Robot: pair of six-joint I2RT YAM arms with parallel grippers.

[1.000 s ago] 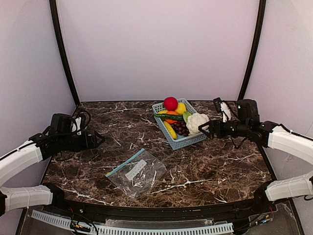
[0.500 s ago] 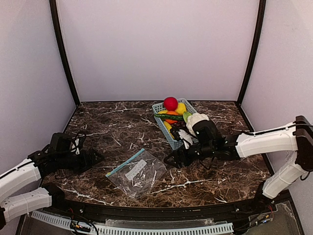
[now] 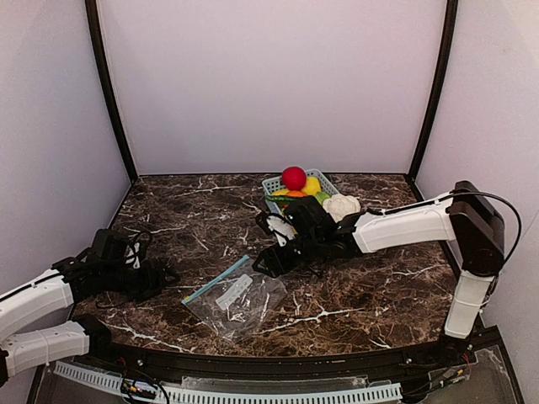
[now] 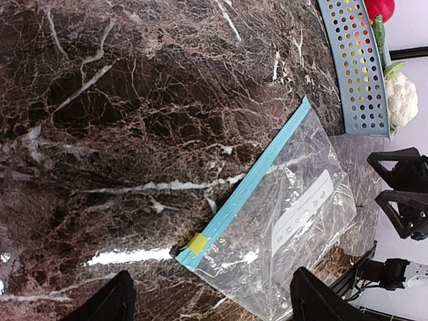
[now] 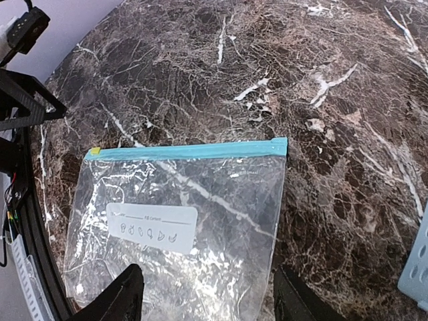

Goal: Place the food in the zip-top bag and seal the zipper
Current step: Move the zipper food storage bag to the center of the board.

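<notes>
Bag [image 3: 236, 296] lies flat, empty on the bench [image 3: 379, 286], zipper [image 3: 216, 280] seemingly shut; right tool [image 3: 263, 261] has swung over from the basket [image 4: 354, 67], left tool [image 3: 171, 273] nearer too, both apart and empty, poised to open it.

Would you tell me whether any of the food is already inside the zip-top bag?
No, the zip-top bag lies flat and empty on the table, showing only its white label.

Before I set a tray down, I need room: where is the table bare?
Bare marble lies left of the basket toward the back wall, and right of the zip-top bag along the near edge. Crowded: the bag, between left claw and right claw.
</notes>
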